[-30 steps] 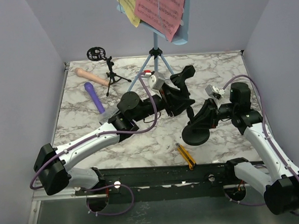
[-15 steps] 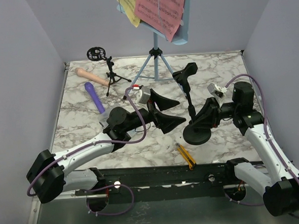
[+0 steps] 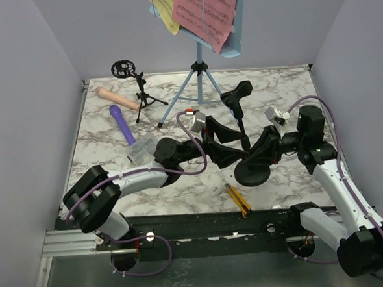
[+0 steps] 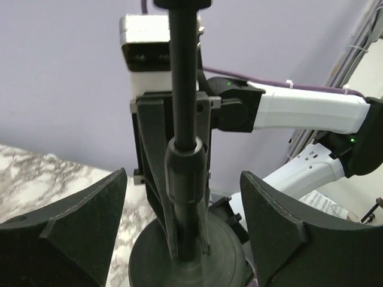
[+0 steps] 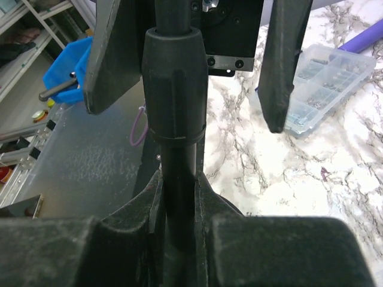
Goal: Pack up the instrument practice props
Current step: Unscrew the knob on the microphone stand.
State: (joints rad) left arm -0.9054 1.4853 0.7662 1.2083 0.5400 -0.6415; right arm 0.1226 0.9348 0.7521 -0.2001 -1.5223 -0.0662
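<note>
As the overhead camera shows, black mic mount [image 3: 248, 172] stands upright at centre, right gripper [image 3: 257, 155] clamped on its pole [image 3: 242, 123]. Left wrist: left gripper [image 4: 182, 173] jaws spread wide, pole between them. Right wrist: pole clamped; clear plastic box [image 5: 320, 89] beyond.

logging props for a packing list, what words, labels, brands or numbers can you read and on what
No legible text in any view.
pink sheet-music page: printed staves, too small to read.
yellow sheet-music page: too small to read.
white printed sheet, left wrist view: blurred.
utility knife: no readable brand.
</note>
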